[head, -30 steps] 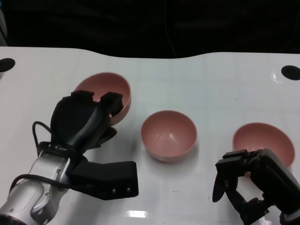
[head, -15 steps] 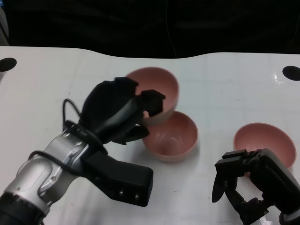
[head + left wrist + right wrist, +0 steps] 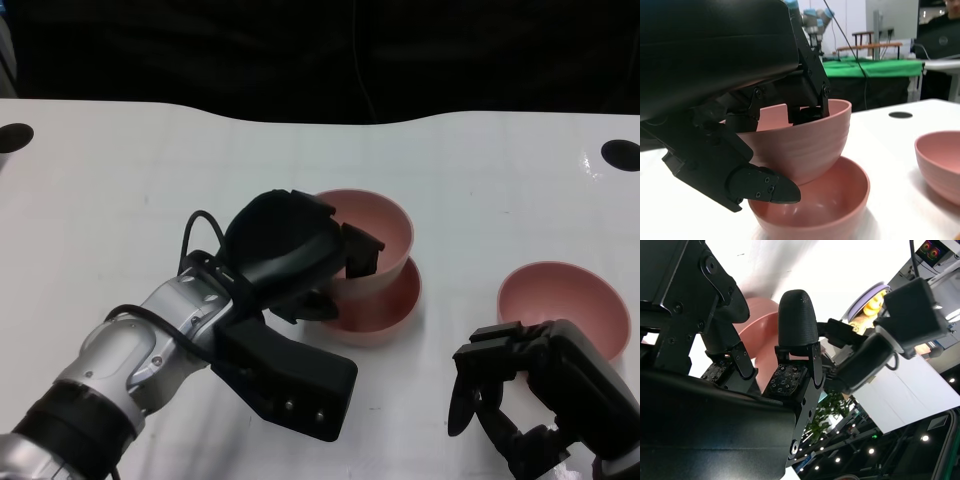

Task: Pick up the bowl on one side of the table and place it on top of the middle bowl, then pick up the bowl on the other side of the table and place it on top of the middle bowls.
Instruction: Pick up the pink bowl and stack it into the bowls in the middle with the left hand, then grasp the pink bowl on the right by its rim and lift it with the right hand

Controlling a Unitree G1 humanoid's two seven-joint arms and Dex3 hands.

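Left hand (image 3: 285, 250) grips a bowl (image 3: 380, 222) by its rim, seating it in the middle bowl (image 3: 385, 318). Right hand (image 3: 530, 385), fingers closed, waits at five o'clock beside the last bowl (image 3: 565, 300).

White bench (image 3: 120, 180), glossy, with a black round hole near each far corner. Dark beyond its far edge. Left wrist view: green-draped table (image 3: 875, 70) behind, bright room.

The left forearm (image 3: 130, 365) is silver with a black band, a thin black cable looping near the wrist, and a boxy black housing dotted with small screws. Both hands, left (image 3: 285, 250) and right (image 3: 535, 390), are matte black with blocky segmented fingers.
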